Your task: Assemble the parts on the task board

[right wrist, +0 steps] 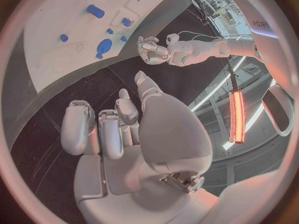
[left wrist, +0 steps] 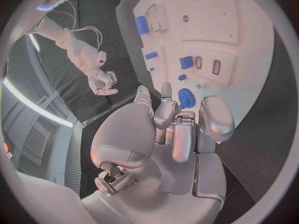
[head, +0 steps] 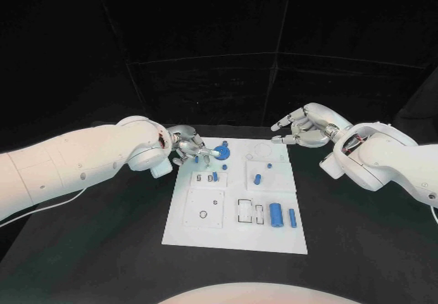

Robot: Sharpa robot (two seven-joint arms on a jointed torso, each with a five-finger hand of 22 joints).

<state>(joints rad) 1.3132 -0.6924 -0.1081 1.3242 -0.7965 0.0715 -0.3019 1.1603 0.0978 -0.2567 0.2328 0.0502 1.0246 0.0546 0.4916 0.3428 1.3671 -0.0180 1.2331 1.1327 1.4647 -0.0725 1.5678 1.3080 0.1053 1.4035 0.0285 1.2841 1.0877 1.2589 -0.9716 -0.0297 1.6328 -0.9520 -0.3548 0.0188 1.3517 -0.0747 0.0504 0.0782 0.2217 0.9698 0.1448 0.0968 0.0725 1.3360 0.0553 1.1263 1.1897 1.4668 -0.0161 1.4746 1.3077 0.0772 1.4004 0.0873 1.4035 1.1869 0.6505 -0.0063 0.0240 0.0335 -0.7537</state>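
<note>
The task board (head: 208, 244) lies flat on the black table (head: 91, 253) between the 2 arms, long side running away from the robot, so each hand can reach its own edge. The left hand (head: 189, 151) sits over the board's far left corner, fingers bent toward a round blue part (head: 225, 152) just beyond its fingertips; in the left wrist view that round blue part (left wrist: 186, 98) shows just past the fingertips (left wrist: 164, 91), close but apparently not clasped, so the hand reads as empty with fingers apart, probably poised to seat or turn the piece. The right hand (head: 304, 130) hovers off the board's far right corner, fingers loosely curled around nothing, most likely parked clear of the work. Nearer the robot than the left hand, 2 blue cylinders (head: 276, 215) lie side by side directly on the board, seemingly waiting their turn. A smaller blue peg (head: 258, 178) stands mid-board, with tiny blue pieces (head: 214, 177) beside it.
</note>
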